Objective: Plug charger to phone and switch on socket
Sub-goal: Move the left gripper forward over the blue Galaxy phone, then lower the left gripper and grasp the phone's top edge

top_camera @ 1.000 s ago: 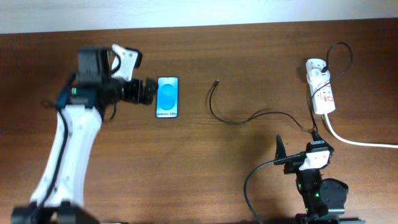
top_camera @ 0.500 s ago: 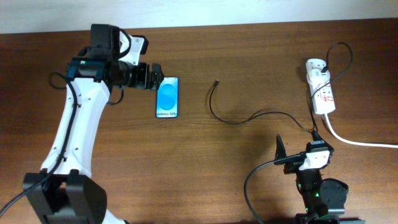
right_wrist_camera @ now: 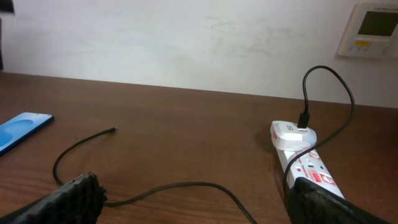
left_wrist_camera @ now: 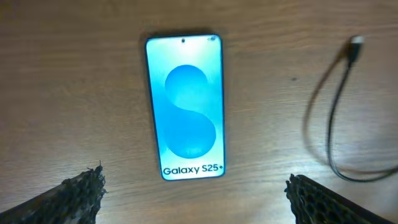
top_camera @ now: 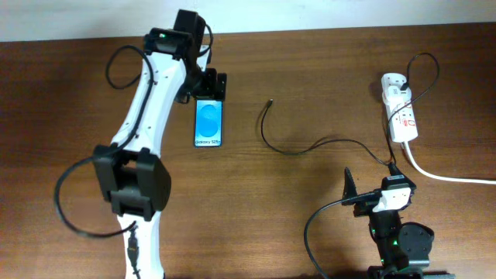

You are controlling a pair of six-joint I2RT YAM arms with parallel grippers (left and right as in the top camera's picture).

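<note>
- One phone [top_camera: 208, 122], upper left of centre: flat, screen up, ready for plugging.
- One charger [top_camera: 288, 153], centre: loose curve, tip well apart from the phone, far end at the one socket [top_camera: 401, 116], upper right.
- Left gripper [top_camera: 210, 84]: jaws apart, above the phone's top edge, probably to steady it.
- Right gripper [top_camera: 373, 198]: jaws apart, empty, lower right.

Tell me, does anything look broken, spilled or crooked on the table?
Nothing stands out. The phone lies flat and straight with its screen lit. The charger curls loosely to its right, its tip not plugged in, and the socket looks whole.
</note>
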